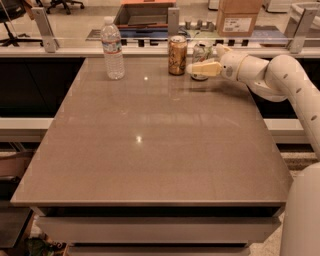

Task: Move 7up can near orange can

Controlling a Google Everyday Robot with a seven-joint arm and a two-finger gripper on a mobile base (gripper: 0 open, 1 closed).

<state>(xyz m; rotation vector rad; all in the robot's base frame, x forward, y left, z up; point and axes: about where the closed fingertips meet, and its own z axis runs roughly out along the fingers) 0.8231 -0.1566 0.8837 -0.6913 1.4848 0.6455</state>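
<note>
Table [150, 150]: big grey-brown glossy top, fills most of the view. All three task-area items sit along its far edge, and the orange can stands approx mid-way along that edge.

Robot arm [282, 75]: white, comes in from the view's R side and reaches across twd the orange can at about can height. It stops short of the can.

Cardboard box [240, 15]: off the table, behind the far rail, back and to the R of the orange can.

Dark bin w/ orange rim [145, 14]: also beyond the rail, back and slightly L of the orange can.

Water bottle [112, 47]: clear plastic, upright w/ white cap, on the table well apart to the L of the orange can, same far row.

Orange can [177, 55]: orange-brown w/ silver top, upright, nothing touching it.

7up can [201, 53]: upright, just beside the orange can on its R w/ a narrow gap btwn them. Lower body is partly hidden by the gripper.

Gripper [196, 68]: pale, at the 7up can, lying across the front of its body, tip pointing twd the orange can and ending just short of it. Not clamped on the 7up can: fully open.
</note>
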